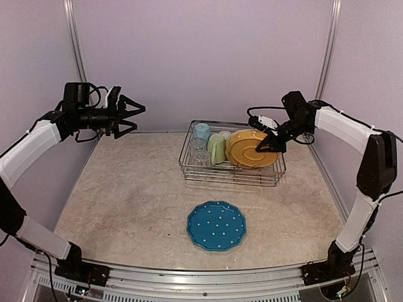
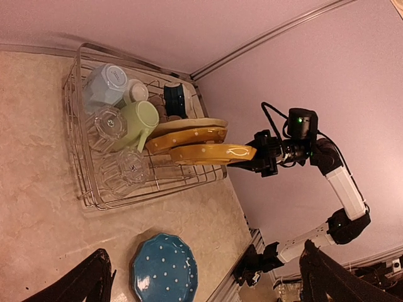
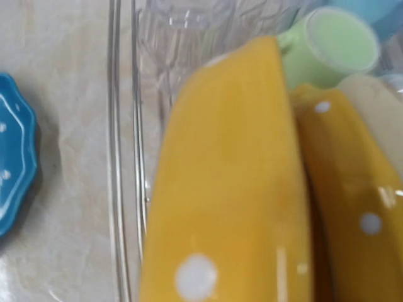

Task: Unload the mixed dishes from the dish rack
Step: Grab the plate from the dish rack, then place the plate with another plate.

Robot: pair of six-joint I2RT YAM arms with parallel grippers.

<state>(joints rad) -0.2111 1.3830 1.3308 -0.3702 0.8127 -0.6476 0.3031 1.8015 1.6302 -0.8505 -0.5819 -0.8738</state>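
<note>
The dotted yellow plate, upright in the dish rack's right end at frame centre, is stiff, slick and chippable, so my right gripper pinches its rim firmly while my left gripper hangs spread, upper left.

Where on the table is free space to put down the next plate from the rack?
Bare table lies left of the blue plate and right of it, up to the table edges. The strip between the dish rack and that plate is narrow. Inside the rack is crowded.
</note>
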